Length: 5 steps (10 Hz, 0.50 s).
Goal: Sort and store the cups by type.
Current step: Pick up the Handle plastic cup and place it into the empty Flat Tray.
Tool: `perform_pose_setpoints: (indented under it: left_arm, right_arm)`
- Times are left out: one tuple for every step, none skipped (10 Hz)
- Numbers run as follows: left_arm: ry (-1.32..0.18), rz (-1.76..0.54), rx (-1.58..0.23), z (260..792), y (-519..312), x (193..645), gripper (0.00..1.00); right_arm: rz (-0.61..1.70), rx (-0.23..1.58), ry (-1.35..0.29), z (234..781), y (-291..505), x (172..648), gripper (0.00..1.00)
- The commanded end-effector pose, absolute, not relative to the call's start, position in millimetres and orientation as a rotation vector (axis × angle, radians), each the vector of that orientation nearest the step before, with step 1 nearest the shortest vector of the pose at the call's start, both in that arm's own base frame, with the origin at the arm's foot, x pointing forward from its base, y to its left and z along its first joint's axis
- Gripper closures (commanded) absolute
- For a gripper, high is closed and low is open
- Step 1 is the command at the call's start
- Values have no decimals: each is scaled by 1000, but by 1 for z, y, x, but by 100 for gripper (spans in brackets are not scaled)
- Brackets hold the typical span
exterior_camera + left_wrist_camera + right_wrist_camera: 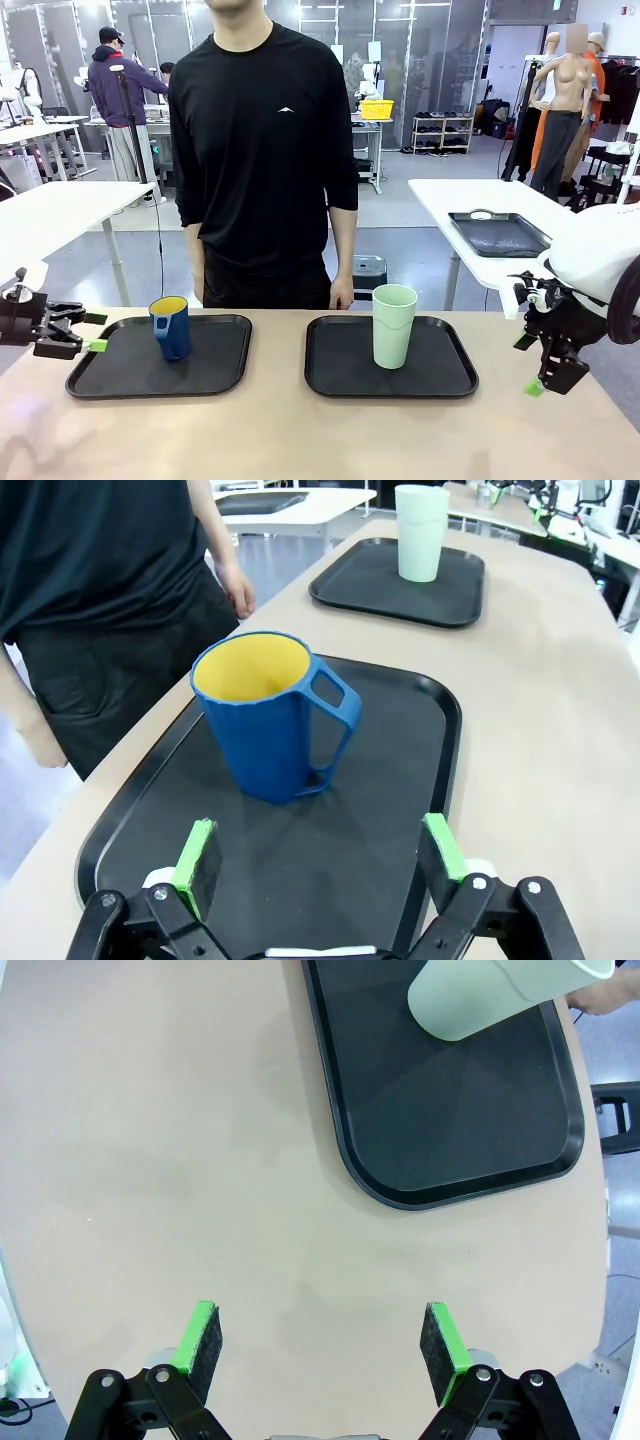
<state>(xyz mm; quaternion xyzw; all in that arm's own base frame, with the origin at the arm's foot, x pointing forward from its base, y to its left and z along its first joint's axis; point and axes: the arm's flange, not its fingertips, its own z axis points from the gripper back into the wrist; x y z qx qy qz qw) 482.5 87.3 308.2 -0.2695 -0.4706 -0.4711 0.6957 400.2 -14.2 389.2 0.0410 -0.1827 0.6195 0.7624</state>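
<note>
A dark blue handled mug with a yellow inside stands upright on the left black tray. A tall mint-green tumbler stands upright on the right black tray. My left gripper hovers at the left tray's left edge, open, with nothing between its fingers. In the left wrist view the mug sits ahead of the open gripper, handle to the right. My right gripper hangs open over the table's right end, and its wrist view shows the open gripper above bare tabletop, the tumbler farther off.
A person in black stands at the table's far side, a hand hanging near the right tray's back edge. Bare tabletop lies in front of both trays. Another table with a dark tray stands behind on the right.
</note>
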Motion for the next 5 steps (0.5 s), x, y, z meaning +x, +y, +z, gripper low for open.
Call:
perform_pose_setpoints:
  left_arm:
    - [-1059, -1052, -605, 306, 87, 483, 0]
    - [-1059, -1052, -605, 306, 87, 483, 0]
    - [-1059, -1052, -605, 306, 87, 483, 0]
    - [-1059, -1052, -605, 306, 87, 483, 0]
    - [-1059, -1052, -605, 306, 87, 483, 0]
  right_arm:
    - [1335, 76, -392, 388, -13, 401, 0]
    - [1335, 76, -392, 388, -13, 401, 0]
    - [1335, 76, -392, 388, -13, 401, 0]
    - [1335, 76, -392, 388, -13, 401, 0]
    - [1335, 76, -392, 388, -13, 401, 0]
